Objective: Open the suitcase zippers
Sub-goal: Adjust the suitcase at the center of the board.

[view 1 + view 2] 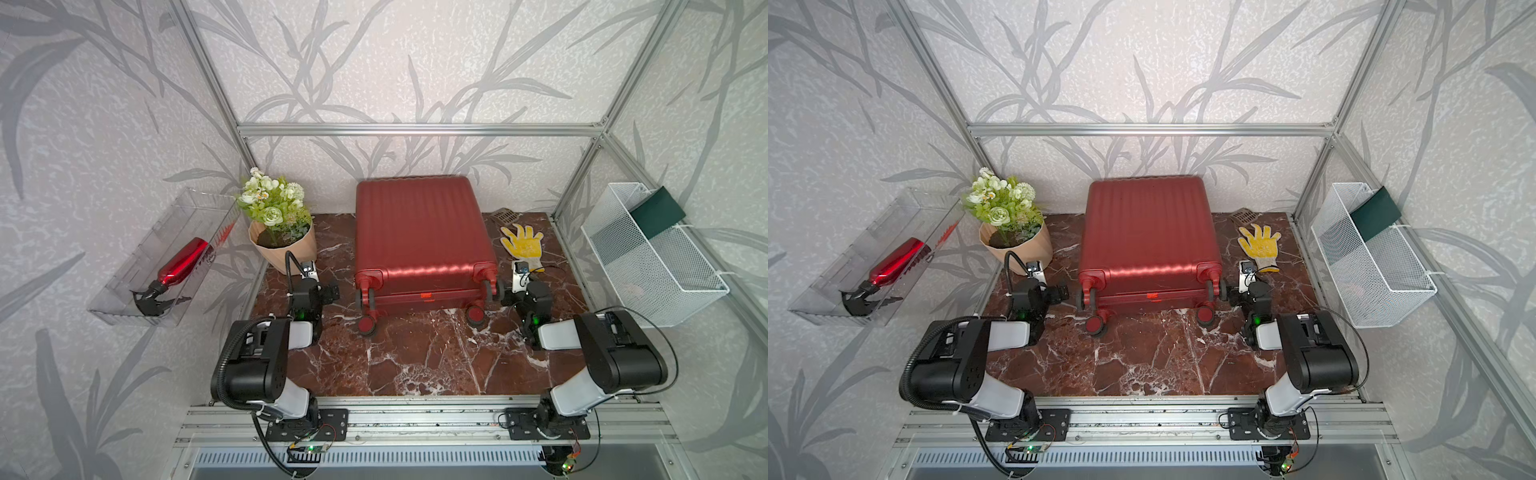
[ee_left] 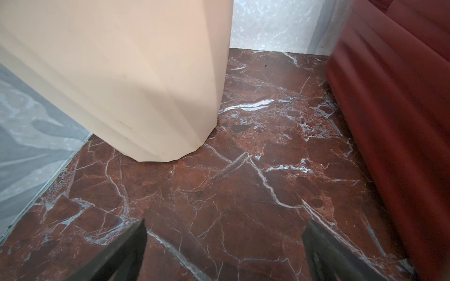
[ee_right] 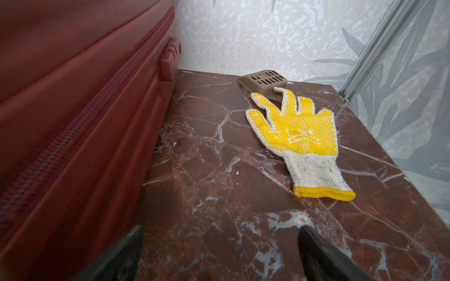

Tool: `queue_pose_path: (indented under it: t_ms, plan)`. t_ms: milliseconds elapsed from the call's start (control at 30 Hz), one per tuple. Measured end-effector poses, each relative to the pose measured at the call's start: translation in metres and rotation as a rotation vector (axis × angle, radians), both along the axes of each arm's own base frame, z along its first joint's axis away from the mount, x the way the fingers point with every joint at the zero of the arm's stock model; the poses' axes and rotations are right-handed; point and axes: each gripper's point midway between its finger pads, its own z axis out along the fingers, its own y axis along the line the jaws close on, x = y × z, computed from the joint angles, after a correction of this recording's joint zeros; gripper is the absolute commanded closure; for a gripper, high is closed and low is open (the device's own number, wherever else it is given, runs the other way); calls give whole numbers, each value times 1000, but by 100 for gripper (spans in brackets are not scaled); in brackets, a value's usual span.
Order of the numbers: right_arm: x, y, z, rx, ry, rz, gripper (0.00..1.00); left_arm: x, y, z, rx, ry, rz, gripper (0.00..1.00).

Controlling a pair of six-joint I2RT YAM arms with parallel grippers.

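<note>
Two empty, wide-spread grippers (left gripper [image 2: 226,222], right gripper [image 3: 221,227]) are set flanking the suitcase [image 1: 422,232], presumably so zippers [image 3: 80,119] can be reached.

Marble table [image 2: 243,194], beige pot [image 2: 121,73], red suitcase [image 2: 394,121]

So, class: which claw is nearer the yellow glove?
Right. The right claw is close in front of the glove, near its cuff; the left claw is across the suitcase, beside the flower pot.
</note>
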Motion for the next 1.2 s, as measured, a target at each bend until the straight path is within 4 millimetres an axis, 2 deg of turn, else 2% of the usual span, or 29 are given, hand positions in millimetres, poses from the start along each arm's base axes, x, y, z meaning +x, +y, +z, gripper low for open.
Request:
queue_pose_path:
  t_ms: [633, 767, 833, 867, 967, 1033, 1100, 1133, 1200]
  plan:
    - [0, 0, 0, -1, -1, 0, 1, 0, 0, 0, 0, 0, 0, 1]
    - [-6, -6, 5, -6, -5, -41, 1, -1, -3, 8, 3, -7, -19, 1]
    - [-11, -10, 25, -8, -29, -68, 1, -4, -7, 23, 11, -14, -41, 1]
    - [-13, -10, 42, -6, -64, -80, 1, -5, -10, 34, 20, -27, -48, 1]
    - [-24, -8, 108, 8, -223, -119, 1, -4, -31, 95, 61, -140, -91, 1]
    - [-35, 0, 159, 33, -320, -126, 1, -5, -50, 145, 70, -227, -121, 1]
    - [-44, 10, 205, 66, -375, -111, 1, -10, -70, 184, 58, -275, -167, 1]
    - [-50, 15, 228, 88, -398, -103, 1, -14, -83, 203, 50, -293, -200, 1]
    - [-64, 31, 269, 125, -416, -72, 1, -26, -107, 229, 42, -305, -250, 1]
